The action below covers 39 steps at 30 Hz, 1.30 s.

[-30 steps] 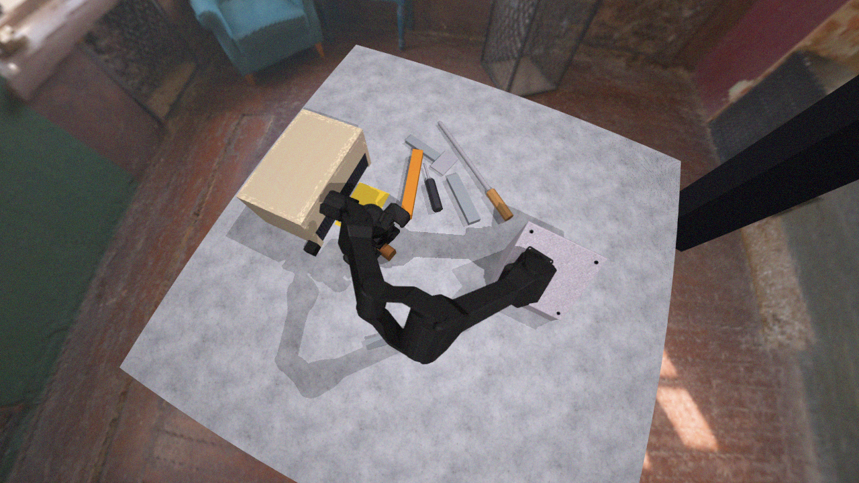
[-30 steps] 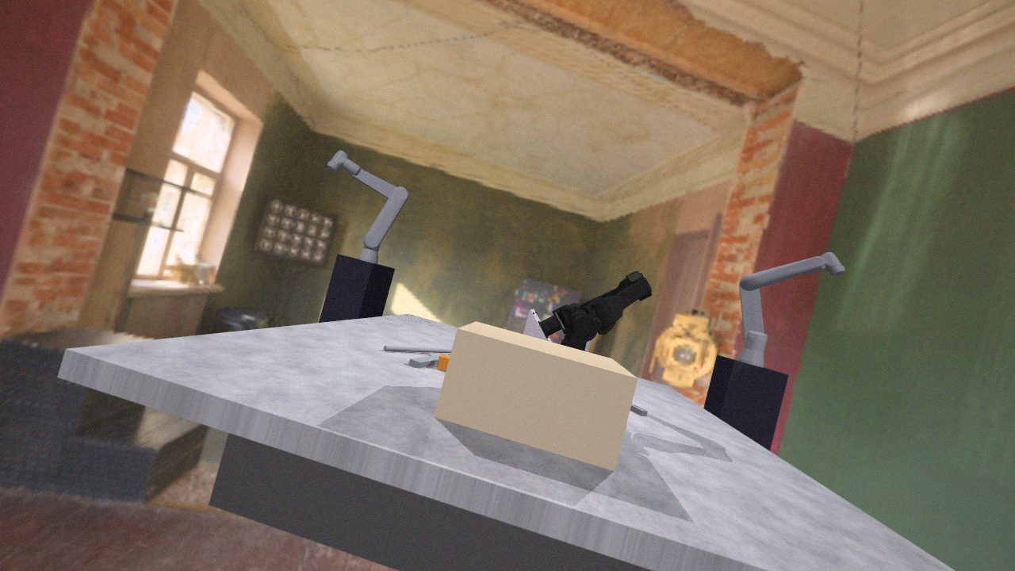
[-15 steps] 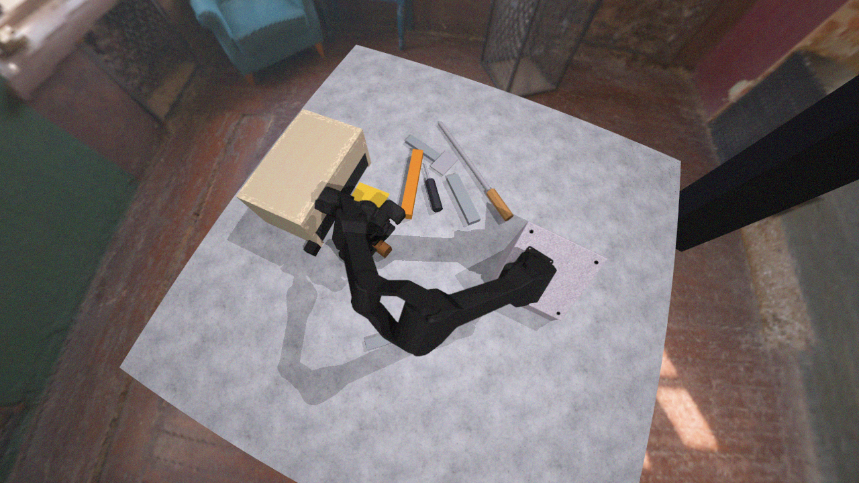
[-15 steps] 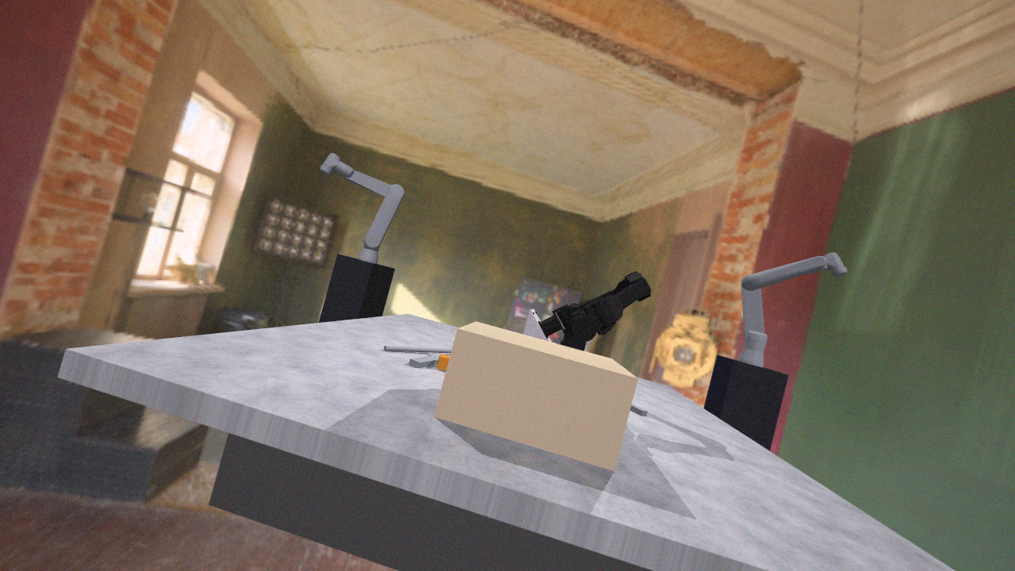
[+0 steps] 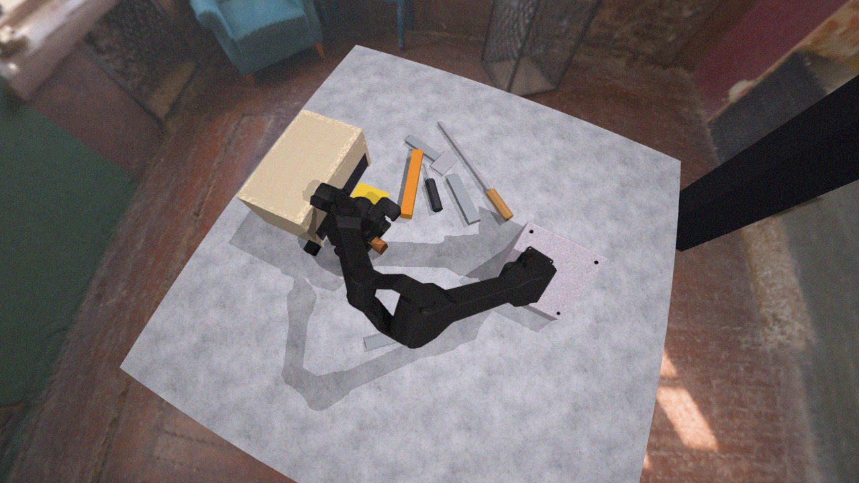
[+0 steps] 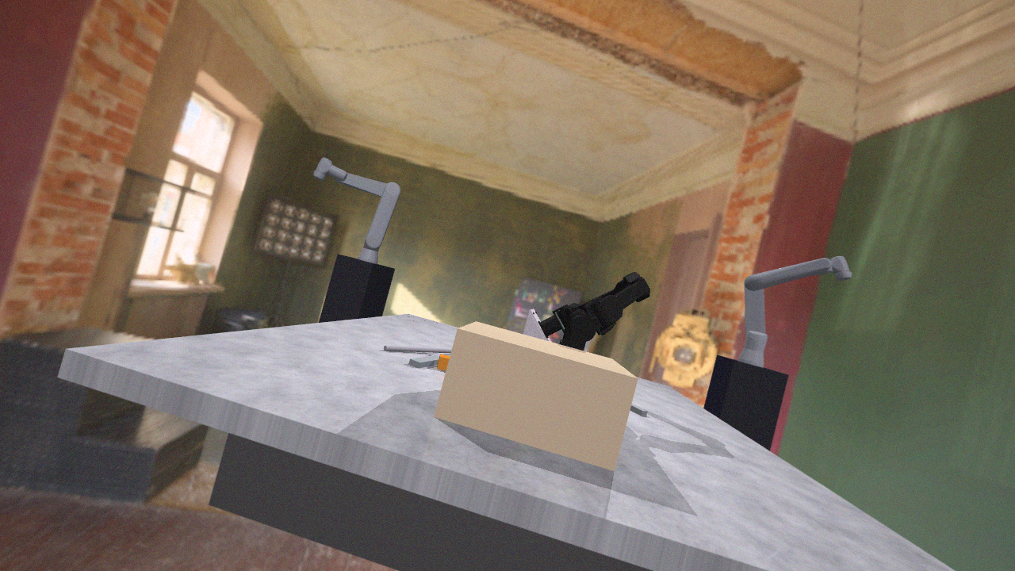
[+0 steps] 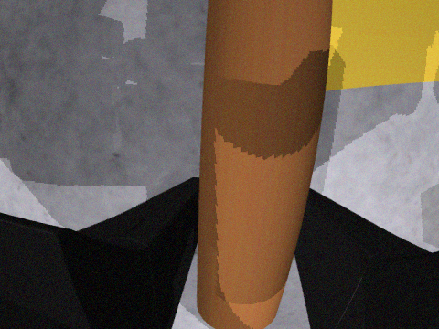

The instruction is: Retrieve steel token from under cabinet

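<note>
The tan cabinet [image 5: 303,165] [image 6: 535,397] stands at the left of the table in the top view, its dark vent side facing the tools. The yellow marked area [image 5: 372,192] [image 7: 384,41] lies in front of it, partly covered by the arm. My gripper [image 7: 248,194] is shut on a brown-orange round handle [image 7: 261,192] [image 5: 378,244], whose end pokes out beside the fingers in the top view. The far part of this tool is hidden by the arm or out of view. The steel token is not visible under the cabinet in these views.
An orange bar [image 5: 411,183], a black-handled tool [image 5: 433,194], a grey bar [image 5: 462,199], a hammer-like grey piece [image 5: 443,162] and a long rod with an orange handle [image 5: 499,204] lie beyond the yellow area. Another grey bar [image 5: 377,342] lies partly under the arm.
</note>
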Tool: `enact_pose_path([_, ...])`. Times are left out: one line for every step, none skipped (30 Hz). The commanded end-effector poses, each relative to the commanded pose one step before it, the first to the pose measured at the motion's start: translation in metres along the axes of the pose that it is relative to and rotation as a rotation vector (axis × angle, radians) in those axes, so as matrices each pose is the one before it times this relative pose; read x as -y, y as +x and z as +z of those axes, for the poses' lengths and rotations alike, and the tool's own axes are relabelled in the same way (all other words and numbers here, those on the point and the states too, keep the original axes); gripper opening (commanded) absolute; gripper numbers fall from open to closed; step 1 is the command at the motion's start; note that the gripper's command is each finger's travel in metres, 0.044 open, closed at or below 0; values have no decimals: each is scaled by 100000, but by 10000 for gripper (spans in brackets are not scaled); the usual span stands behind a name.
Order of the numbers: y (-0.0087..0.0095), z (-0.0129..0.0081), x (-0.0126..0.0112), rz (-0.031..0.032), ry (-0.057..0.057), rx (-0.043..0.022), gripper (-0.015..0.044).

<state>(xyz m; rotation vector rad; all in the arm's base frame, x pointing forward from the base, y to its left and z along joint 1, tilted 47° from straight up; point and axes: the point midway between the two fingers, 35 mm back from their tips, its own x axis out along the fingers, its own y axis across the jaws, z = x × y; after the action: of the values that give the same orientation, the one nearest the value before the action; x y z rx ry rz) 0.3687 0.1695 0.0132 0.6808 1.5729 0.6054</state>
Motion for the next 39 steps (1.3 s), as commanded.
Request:
enact_pose_path([-14, 576, 31, 411, -263, 73, 0])
enact_pose_path([-1, 91, 0, 0, -4, 4, 0])
enact_pose_path([-1, 91, 0, 0, -4, 4, 0])
enact_pose_path([-1, 91, 0, 0, -4, 4, 0])
enact_pose_path([-1, 91, 0, 0, -4, 4, 0])
enact_pose_path([-1, 91, 0, 0, -4, 4, 0])
enact_pose_path([-1, 91, 0, 0, -4, 4, 0])
enact_pose_path([-1, 89, 0, 0, -4, 4, 0])
enact_pose_path([-1, 89, 1, 0, -4, 4, 0])
enact_pose_path([-1, 89, 1, 0, -4, 4, 0])
enact_pose_path([-1, 88, 1, 0, -4, 4, 0])
enact_pose_path([-1, 88, 1, 0, -4, 4, 0])
enact_pose_path([-1, 88, 1, 0, -4, 4, 0])
enact_pose_path([-1, 88, 2, 0, -4, 4, 0])
enact_pose_path([-1, 88, 2, 0, -4, 4, 0])
enact_pose_path([-1, 87, 2, 0, -4, 4, 0])
enact_pose_path([-1, 87, 2, 0, -4, 4, 0])
enact_pose_path([-1, 87, 2, 0, -4, 4, 0])
enact_pose_path([-1, 87, 3, 0, -4, 4, 0])
enact_pose_path([-1, 87, 3, 0, -4, 4, 0])
enact_pose_path([-1, 86, 3, 0, -4, 4, 0])
enact_pose_path([-1, 86, 3, 0, -4, 4, 0])
enact_pose_path([-1, 86, 3, 0, -4, 4, 0])
enact_pose_path([0, 86, 4, 0, -4, 4, 0])
enact_pose_path([0, 86, 4, 0, -4, 4, 0])
enact_pose_path([0, 85, 4, 0, -4, 4, 0])
enact_pose_path([0, 85, 4, 0, -4, 4, 0])
enact_pose_path([13, 15, 10, 0, -1, 0, 0])
enact_pose_path([17, 19, 42, -1, 0, 1, 0])
enact_pose_path([18, 18, 75, -3, 0, 0, 0])
enact_pose_path([17, 15, 106, -4, 0, 0, 0])
enact_pose_path([16, 12, 135, -6, 1, 0, 0])
enact_pose_path([15, 9, 161, -7, 1, 0, 0])
enact_pose_path([15, 6, 174, -7, 1, 0, 0])
enact_pose_path([19, 4, 219, -9, 2, 0, 0])
enact_pose_path([16, 0, 172, -7, 1, 0, 0])
enact_pose_path([12, -1, 126, -5, 1, 0, 0])
enact_pose_path([11, -1, 107, -4, 1, 0, 0])
enact_pose_path([10, -1, 104, -4, 1, 0, 0])
